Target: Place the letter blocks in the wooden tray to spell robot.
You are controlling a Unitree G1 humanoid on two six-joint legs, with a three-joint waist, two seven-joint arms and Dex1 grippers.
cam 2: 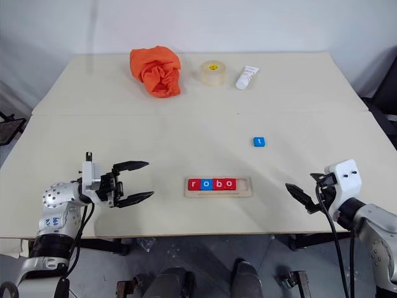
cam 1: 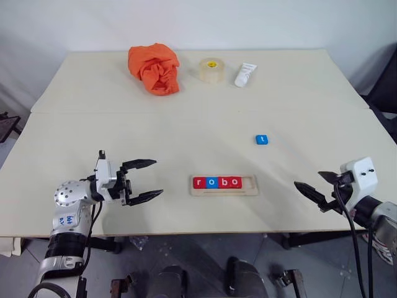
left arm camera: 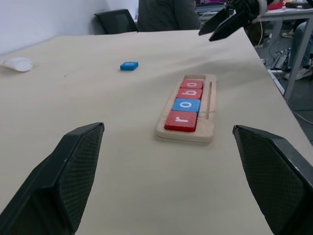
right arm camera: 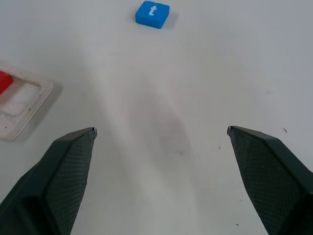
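Note:
The wooden tray point(cam 1: 248, 188) lies near the table's front edge, holding several letter blocks point(cam 1: 216, 182) that read r, o, b, o from its left end; its right end slot is bare. A blue block with a white t point(cam 1: 262, 139) lies loose on the table, behind and to the right of the tray. My left gripper point(cam 1: 144, 180) hovers open left of the tray, pointing toward it, nothing between its fingers. Right of the tray, my right gripper point(cam 1: 309, 188) is open and empty; the t block point(right arm camera: 152, 13) lies ahead of it.
At the back of the table lie a crumpled orange cloth point(cam 1: 155, 68), a tan tape roll point(cam 1: 212, 70) and a white tube point(cam 1: 245, 75). A seam point(cam 1: 186, 112) crosses the table between them and the blocks. Dark chairs point(left arm camera: 115, 20) stand past the table's right side.

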